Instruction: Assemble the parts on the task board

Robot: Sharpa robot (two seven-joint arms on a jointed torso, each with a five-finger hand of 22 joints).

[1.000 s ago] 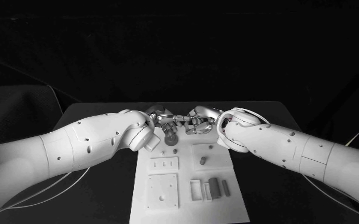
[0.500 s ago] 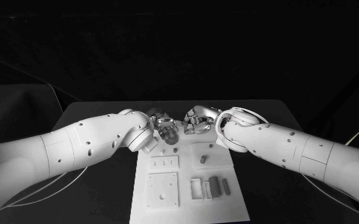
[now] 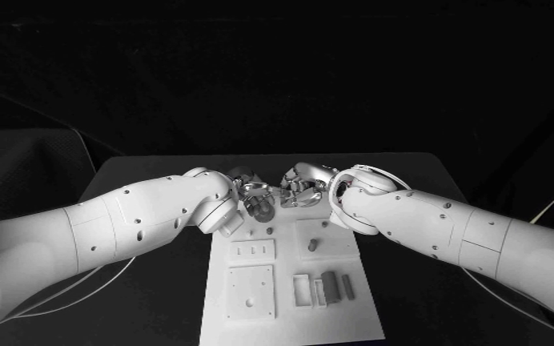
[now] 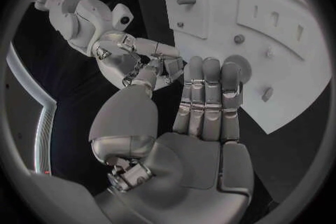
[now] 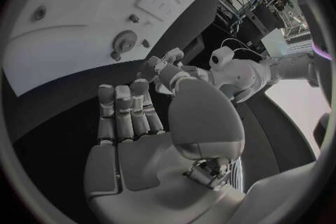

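Observation:
The white task board [image 3: 289,314] lies down the middle of the table. My left hand [image 3: 255,195] and right hand [image 3: 303,185] hover close together over its far end. Neither holds anything. The left hand [image 4: 209,102] has its fingers straight and side by side, their tips beside a round disc part [image 4: 243,63] on the board. The right hand [image 5: 128,115] is half curled just off the board's far edge, and the disc [image 5: 126,40] lies free beyond it. A short peg [image 3: 313,243] stands in a board block.
Several small pegs [image 3: 269,231] stand near the disc. A slotted plate [image 3: 253,251] and a square plate [image 3: 252,291] lie on the board's left side, and grey bars [image 3: 331,287] and a white frame [image 3: 303,292] on its right. Black table [image 3: 150,178] surrounds the board.
The left hand has come slightly lower and nearer the disc and the right hand has edged left. The parts on the board have not moved.

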